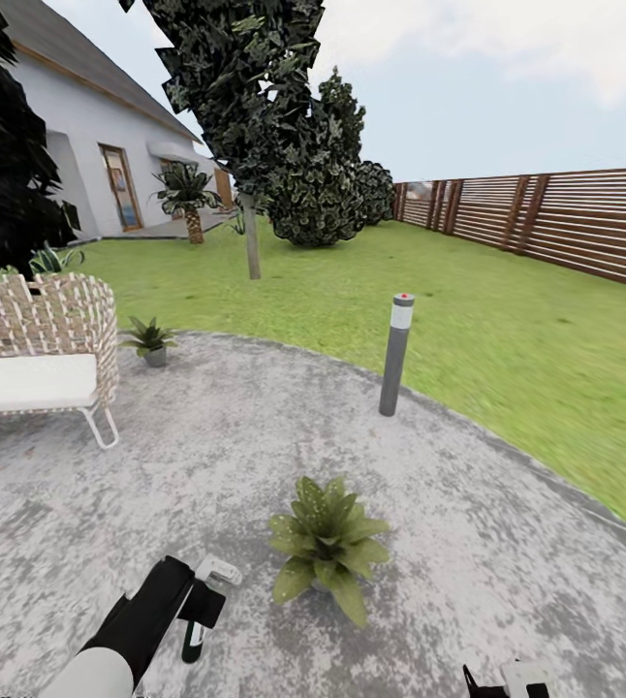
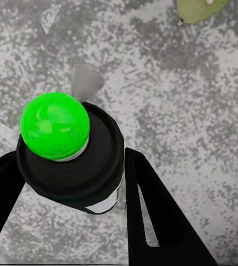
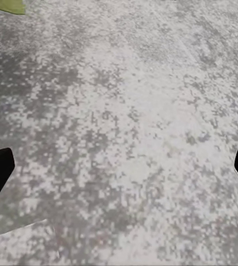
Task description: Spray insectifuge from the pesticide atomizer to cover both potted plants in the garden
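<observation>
Two fingers [image 2: 152,221] flank the pesticide atomizer [image 2: 69,149].

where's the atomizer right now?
In the left pincer, shut on the pesticide atomizer. In the head view it is low at the left, over the patio, just left of the nearer potted plant.

- Before us on the patio [image 1: 507,543] stands one potted plant [image 1: 328,548]; our left gripper [image 1: 202,606] with the atomizer [image 1: 195,635] lies left of it.
- The second potted plant [image 1: 150,340] sits behind, just right of the chair [image 1: 37,354].
</observation>
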Robot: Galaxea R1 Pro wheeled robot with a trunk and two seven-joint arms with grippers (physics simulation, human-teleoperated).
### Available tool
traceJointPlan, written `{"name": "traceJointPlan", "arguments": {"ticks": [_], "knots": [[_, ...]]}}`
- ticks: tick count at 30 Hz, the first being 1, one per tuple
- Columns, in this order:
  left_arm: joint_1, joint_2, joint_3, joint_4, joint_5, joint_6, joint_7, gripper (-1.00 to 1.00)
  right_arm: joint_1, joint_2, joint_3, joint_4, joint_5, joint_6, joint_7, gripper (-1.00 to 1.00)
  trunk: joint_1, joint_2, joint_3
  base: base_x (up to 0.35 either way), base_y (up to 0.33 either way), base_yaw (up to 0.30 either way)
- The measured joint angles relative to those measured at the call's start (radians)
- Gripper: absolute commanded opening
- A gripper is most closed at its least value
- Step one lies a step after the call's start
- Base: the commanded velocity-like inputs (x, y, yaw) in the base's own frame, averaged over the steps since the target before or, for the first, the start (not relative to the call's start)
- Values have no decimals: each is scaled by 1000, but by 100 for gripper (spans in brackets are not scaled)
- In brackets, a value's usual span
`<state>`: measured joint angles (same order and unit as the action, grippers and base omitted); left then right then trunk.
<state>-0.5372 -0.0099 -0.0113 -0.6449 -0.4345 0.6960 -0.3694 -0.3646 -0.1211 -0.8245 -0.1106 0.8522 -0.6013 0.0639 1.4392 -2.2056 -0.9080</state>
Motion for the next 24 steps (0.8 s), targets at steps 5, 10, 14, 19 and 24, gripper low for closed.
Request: {"name": "traceJointPlan", "arguments": {"ticks": [5,10,14,19,24], "knots": [[1,-4,-2,9,-1,0,-1,-100,0,0,0,0,0,0,0,100,0,0,0,0,-1,252],[1,-4,-3,10,-1,-1,0,-100,0,0,0,0,0,0,0,100,0,0,0,0,-113,235],[1,-5,-4,10,-1,-2,2,-100,0,0,0,0,0,0,0,100,0,0,0,0,-257,39],[1,-5,-4,10,-3,-2,5,-100,0,0,0,0,1,0,0,100,0,0,0,0,-271,2],[1,-4,-3,9,-3,-2,6,-100,0,-1,0,-1,2,-1,0,100,0,0,0,-35,-267,0]]}}
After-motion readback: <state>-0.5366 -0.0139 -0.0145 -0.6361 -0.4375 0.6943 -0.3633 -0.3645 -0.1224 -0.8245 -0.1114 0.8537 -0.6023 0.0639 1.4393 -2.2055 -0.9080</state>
